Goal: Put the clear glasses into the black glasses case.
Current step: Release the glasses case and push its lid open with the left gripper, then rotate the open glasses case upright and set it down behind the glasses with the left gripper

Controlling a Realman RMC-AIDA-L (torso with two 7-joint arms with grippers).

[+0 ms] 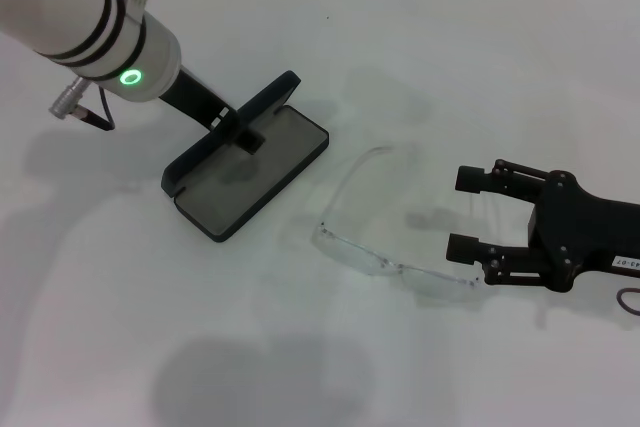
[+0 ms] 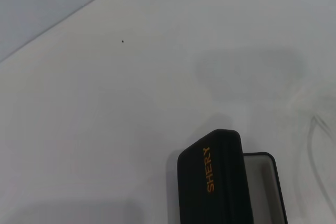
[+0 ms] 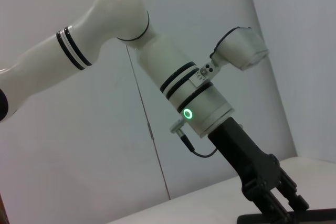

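The black glasses case (image 1: 262,169) lies open left of centre on the white table, grey lining up and lid raised along its far-left side. My left gripper (image 1: 243,131) reaches down from the upper left and is open at the lid's edge. The left wrist view shows the lid (image 2: 212,182) with orange lettering. The clear glasses (image 1: 385,265) lie unfolded on the table to the right of the case. My right gripper (image 1: 468,213) hovers open just right of them, its nearer finger (image 1: 468,247) close to the frame's right end, not touching.
The white table (image 1: 300,367) carries nothing else in view. The left arm (image 3: 199,103) slants across the area above the case. A pale wall stands behind the table's far edge.
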